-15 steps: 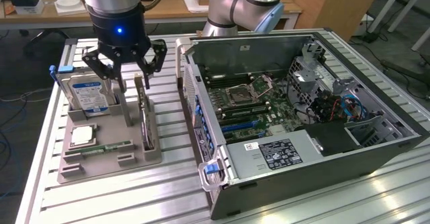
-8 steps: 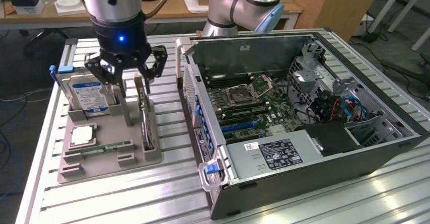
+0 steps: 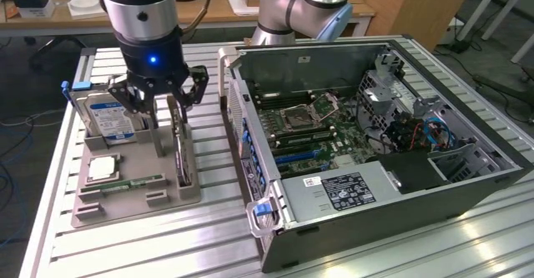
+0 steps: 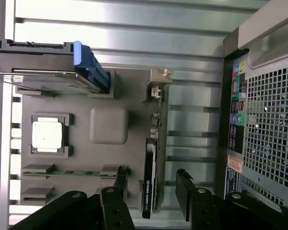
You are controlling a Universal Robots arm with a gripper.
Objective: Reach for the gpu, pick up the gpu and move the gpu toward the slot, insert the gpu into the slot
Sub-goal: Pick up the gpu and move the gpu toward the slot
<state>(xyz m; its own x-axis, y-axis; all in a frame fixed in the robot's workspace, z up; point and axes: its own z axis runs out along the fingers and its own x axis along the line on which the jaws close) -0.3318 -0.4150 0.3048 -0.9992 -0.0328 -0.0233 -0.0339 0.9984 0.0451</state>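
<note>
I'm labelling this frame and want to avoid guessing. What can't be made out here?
Exterior view: the gripper overlaps the far end of the gpu, hiding it.
Wrist view: the gpu stands edge-on, so its faces are hidden.
Exterior view: the connectors on the motherboard are too small to tell apart.
Wrist view: the hard drive is cut off by the picture's edge.

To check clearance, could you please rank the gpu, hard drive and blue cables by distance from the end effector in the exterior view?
1. gpu, under the end effector.
2. hard drive, exterior view's left.
3. blue cables, tower interior, exterior view's right.
</note>
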